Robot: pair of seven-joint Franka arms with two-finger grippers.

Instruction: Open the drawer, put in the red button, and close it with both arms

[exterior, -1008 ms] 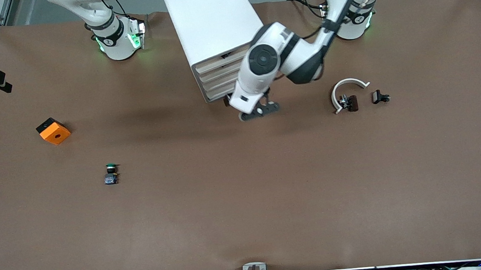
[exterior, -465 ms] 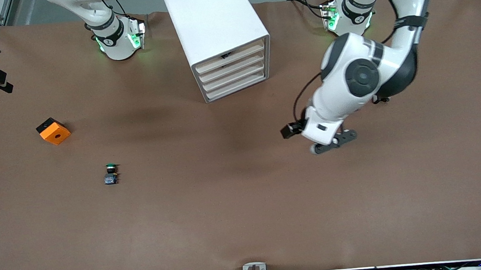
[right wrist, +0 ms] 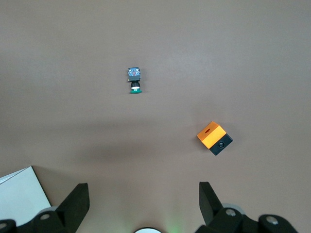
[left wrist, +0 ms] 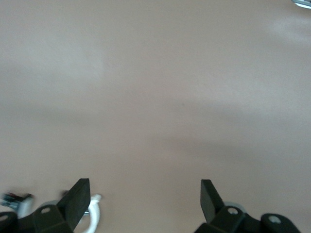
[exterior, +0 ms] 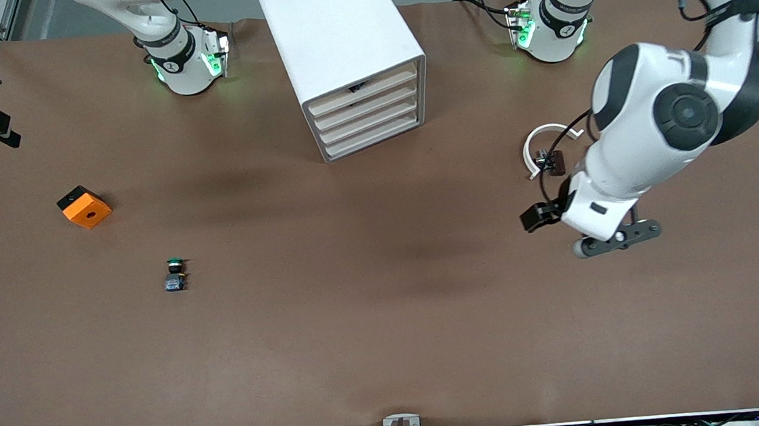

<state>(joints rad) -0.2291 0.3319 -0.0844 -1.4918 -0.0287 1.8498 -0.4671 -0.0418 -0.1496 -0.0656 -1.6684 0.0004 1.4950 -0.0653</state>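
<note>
Front view: left tool (exterior: 617, 238) wide, empty, over bench (exterior: 390, 347) near red button (exterior: 553, 162) inside white ring (exterior: 536, 138), rising and moving right; right tool (right wrist: 142, 194) wide, waiting.

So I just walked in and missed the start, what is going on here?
Nothing is held right now. The left gripper hangs open over bare table near the white curved piece, toward the left arm's end. The right gripper waits open, high above the green button and orange block. The white drawer cabinet has all its drawers shut.
</note>
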